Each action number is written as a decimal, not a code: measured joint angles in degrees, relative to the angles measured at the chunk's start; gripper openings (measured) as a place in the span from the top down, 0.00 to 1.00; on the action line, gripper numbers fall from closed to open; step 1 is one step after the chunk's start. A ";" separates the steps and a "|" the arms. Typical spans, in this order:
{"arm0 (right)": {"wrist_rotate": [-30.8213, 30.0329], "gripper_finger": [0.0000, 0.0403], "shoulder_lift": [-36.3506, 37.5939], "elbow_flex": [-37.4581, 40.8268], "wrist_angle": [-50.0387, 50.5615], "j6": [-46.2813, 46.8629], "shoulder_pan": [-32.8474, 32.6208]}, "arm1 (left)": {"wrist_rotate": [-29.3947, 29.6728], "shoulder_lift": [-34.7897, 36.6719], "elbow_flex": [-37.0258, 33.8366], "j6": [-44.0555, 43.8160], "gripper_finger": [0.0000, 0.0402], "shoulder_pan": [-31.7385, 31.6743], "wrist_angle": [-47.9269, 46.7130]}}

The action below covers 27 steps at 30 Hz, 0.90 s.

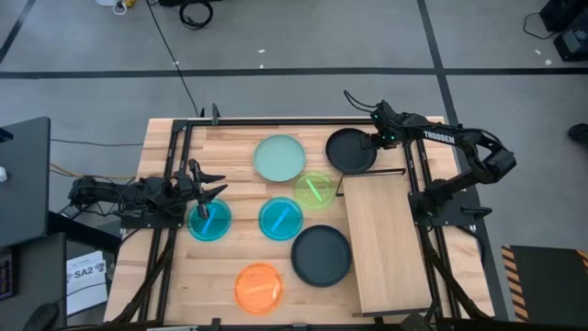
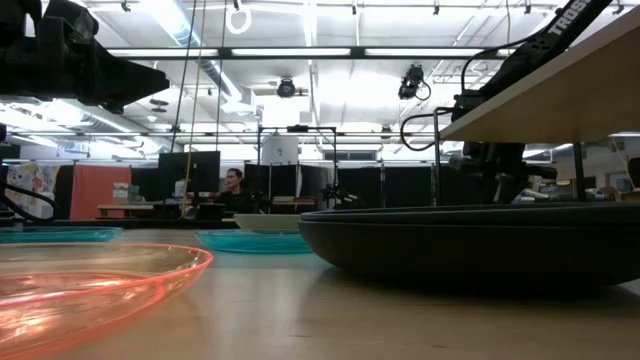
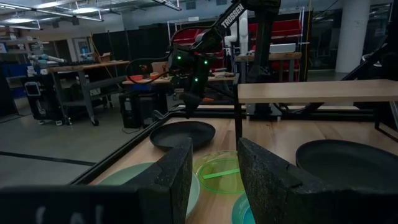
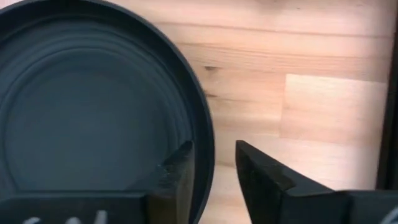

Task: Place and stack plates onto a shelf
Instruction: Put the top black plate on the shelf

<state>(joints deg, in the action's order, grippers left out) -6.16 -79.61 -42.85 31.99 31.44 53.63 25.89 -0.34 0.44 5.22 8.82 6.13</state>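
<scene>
While the right end effector (image 1: 375, 141) hangs over the rim of the black plate (image 1: 351, 150) just beyond the far end of the shelf (image 1: 386, 241), its fingers are parted, one on each side of the rim, with nothing clamped yet. That plate looks stiff, matte and thin-edged, so a pinch across the rim on the right arm's side should hold it; it will likely tilt if lifted by one edge. A second black plate (image 1: 321, 255) lies beside the shelf's long edge, with the mint plate (image 1: 279, 157), lime plate (image 1: 314, 190), orange plate (image 1: 259, 286) and cyan plates (image 1: 280, 218) farther off on the tabletop (image 1: 230, 138). The left end effector (image 1: 208, 190) waits released above the outer cyan plate (image 1: 209, 221), far from the shelf. The shelf is bare.
</scene>
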 joint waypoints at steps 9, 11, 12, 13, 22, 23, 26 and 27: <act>-2.29 0.56 0.02 4.53 -6.70 2.99 -0.48 | -0.02 0.00 -0.02 0.02 0.66 0.00 0.00; -3.88 0.55 0.11 4.68 -7.58 2.98 -1.47 | 0.00 0.00 -0.02 0.00 0.66 0.00 0.00; -4.00 0.55 0.11 4.66 -7.94 2.97 -1.63 | -0.02 0.00 -0.02 0.00 0.66 -0.02 0.00; -4.01 0.55 0.11 4.66 -7.73 2.99 -1.65 | -0.01 -0.02 -0.01 0.00 0.66 -0.02 -0.01; -2.09 0.56 0.11 4.82 -7.19 5.02 -1.87 | -0.02 -0.01 -0.01 0.02 0.66 -0.02 0.00; -1.85 0.56 0.11 5.18 -7.50 5.10 -2.07 | 0.00 0.00 0.00 0.02 0.66 -0.02 0.00; -1.60 0.56 0.08 6.58 -7.90 4.74 -3.42 | -0.01 -0.01 -0.02 0.02 0.66 -0.01 0.00; -1.57 0.56 0.07 7.01 -8.81 4.84 -3.87 | 0.00 0.00 -0.02 0.02 0.66 -0.02 0.00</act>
<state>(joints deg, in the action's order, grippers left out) -7.73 -79.55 -35.84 23.18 36.29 49.75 25.88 -0.34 0.43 5.23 8.80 6.13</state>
